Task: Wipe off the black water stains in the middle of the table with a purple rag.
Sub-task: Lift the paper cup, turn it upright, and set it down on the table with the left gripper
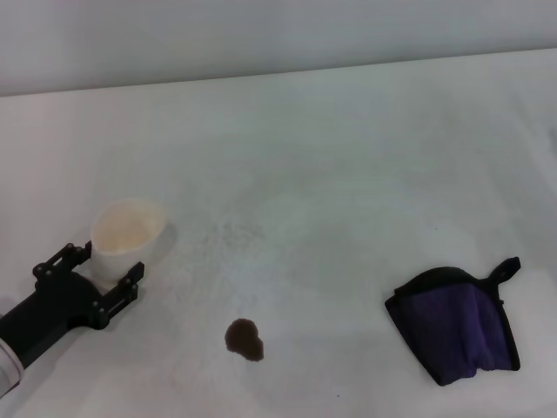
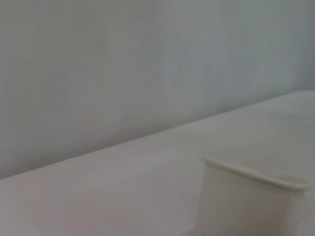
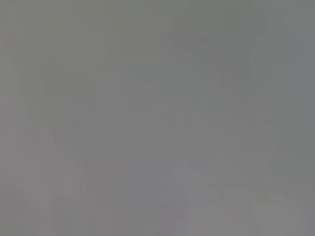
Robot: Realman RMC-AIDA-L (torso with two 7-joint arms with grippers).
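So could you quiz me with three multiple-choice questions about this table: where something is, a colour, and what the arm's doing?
1. The folded purple rag with black edging lies on which side of the small dark stain?
A robot's left
B robot's right
C on top of it

2. The paper cup is:
A white
B red
C green

3. The left gripper is:
A holding the rag
B wiping the stain
C at the cup

Answers: B, the head view shows the rag at right; A, the cup is pale white; C, its black fingers flank the cup's base.

The left end effector (image 1: 105,272) is matte black with bracket-like fingers, on a black arm with a white sleeve.
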